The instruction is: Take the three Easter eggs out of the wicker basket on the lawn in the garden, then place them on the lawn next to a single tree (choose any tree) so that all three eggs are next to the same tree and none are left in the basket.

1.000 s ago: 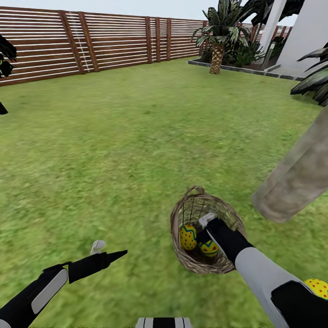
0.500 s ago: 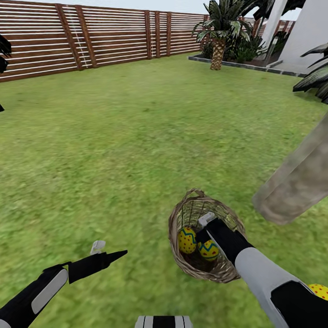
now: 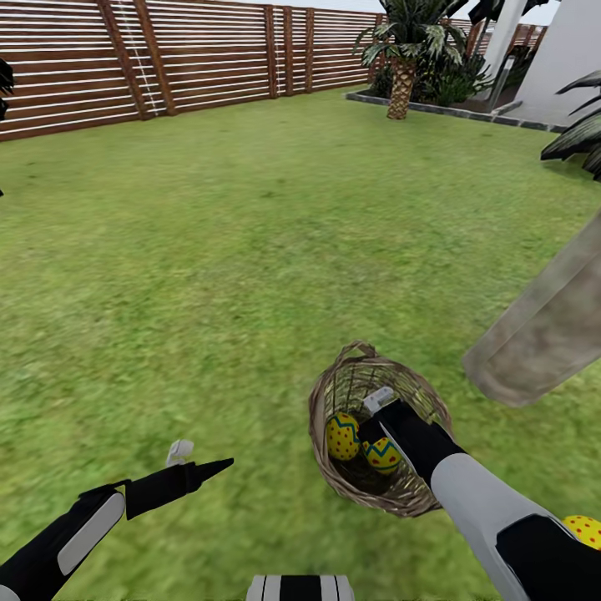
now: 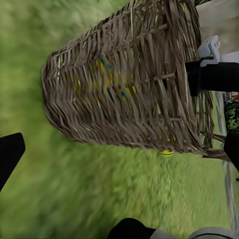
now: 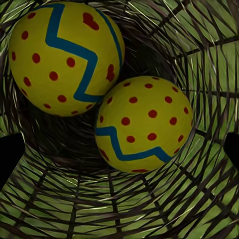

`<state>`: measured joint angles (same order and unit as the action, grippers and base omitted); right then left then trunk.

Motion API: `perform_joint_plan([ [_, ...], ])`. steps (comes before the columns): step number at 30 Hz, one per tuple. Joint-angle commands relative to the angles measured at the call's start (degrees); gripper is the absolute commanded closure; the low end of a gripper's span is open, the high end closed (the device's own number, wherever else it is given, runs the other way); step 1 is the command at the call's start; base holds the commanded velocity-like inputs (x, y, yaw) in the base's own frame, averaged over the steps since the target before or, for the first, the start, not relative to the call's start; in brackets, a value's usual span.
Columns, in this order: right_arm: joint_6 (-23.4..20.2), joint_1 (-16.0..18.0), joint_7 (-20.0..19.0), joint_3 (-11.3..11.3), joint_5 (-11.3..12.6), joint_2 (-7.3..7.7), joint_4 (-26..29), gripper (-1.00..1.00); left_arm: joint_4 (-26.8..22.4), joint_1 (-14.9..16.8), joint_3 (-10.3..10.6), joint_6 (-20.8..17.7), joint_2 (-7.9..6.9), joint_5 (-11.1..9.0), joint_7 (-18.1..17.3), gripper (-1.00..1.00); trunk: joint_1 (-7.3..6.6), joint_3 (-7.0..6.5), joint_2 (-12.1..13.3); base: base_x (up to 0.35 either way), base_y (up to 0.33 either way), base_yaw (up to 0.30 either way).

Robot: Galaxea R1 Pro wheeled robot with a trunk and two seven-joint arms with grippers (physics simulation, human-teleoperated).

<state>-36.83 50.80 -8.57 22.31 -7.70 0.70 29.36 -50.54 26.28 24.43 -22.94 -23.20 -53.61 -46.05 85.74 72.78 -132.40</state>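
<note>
Nothing moved; right gripper, grip probably wide, hangs over two basket eggs.

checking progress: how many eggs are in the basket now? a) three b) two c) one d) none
b: two eggs lie side by side in the basket, with the right gripper reaching in above them.

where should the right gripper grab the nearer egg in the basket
Grip the egg across its widest middle, coming straight down through the open top of the wicker basket. The woven walls block any side approach. The second egg touches it, so put the fingers on the free sides.
</note>
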Motion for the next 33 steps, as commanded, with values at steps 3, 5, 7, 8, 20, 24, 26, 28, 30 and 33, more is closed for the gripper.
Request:
perform_joint_plan([
  [3, 0.1, 0.0, 0.0, -0.6, 0.3, 0.00, 0.0, -1.00, 0.0, 0.0, 0.0, 0.0, 0.00, 0.0, 0.0, -1.00, 0.00, 0.25, 0.0, 0.000, 0.000, 0.000],
  [5, 0.0, 0.0, -0.1, -0.7, 0.5, 0.00, 0.1, -1.00, 0.0, 0.0, 0.0, 0.0, 0.00, 0.0, 0.0, -1.00, 0.00, 0.38, 0.0, 0.000, 0.000, 0.000],
  [7, 0.0, 0.0, -0.1, -0.8, 0.5, 0.00, 0.1, -1.00, 0.0, 0.0, 0.0, 0.0, -0.01, 0.0, 0.0, -1.00, 0.00, 0.50, 0.0, 0.000, 0.000, 0.000],
  [8, 0.0, 0.0, -0.1, -0.8, 0.6, 0.00, 0.1, -1.00, 0.0, 0.0, 0.0, 0.0, -0.04, 0.0, 0.0, -1.00, 0.00, 0.56, 0.0, 0.000, 0.000, 0.000],
  [20, 0.0, 0.0, -0.4, -6.6, 0.6, -0.02, 0.2, -1.00, 0.1, 0.0, -0.1, -0.2, -0.06, 0.0, 0.0, -1.00, 0.00, 1.06, 0.0, 0.000, 0.078, -0.013],
  [24, 0.1, 0.0, -0.3, -6.7, 0.6, 0.00, 0.2, -1.00, 0.1, 0.0, -0.1, -0.2, -0.01, 0.0, 0.0, -1.00, 0.00, 1.08, 0.0, 0.000, 0.063, -0.210],
  [26, 0.1, 0.0, -0.2, -6.8, 0.6, 0.00, 0.2, -1.00, 0.1, 0.0, -0.1, -0.2, -0.01, 0.0, 0.0, -1.00, 0.00, 1.08, 0.0, 0.000, 0.194, -0.271],
  [28, 0.1, 0.0, -0.2, -6.9, 0.6, 0.00, 0.2, -1.00, 0.2, 0.0, 0.0, -0.2, 0.00, 0.0, 0.0, -1.00, 0.00, 1.08, 0.0, 0.000, 0.102, -0.285],
  [30, 0.0, 0.0, -0.2, -7.0, 0.7, 0.00, 0.2, -1.00, 0.2, 0.0, 0.0, -0.2, 0.00, 0.0, 0.0, -1.00, 0.00, 1.08, 0.0, 0.000, 0.026, -0.291],
  [33, 0.0, 0.0, -0.2, -7.0, 0.7, 0.00, 0.2, -1.00, 0.3, 0.0, -0.1, -0.2, 0.00, 0.0, 0.0, -1.00, 0.00, 1.08, 0.0, 0.019, 0.123, -0.292],
])
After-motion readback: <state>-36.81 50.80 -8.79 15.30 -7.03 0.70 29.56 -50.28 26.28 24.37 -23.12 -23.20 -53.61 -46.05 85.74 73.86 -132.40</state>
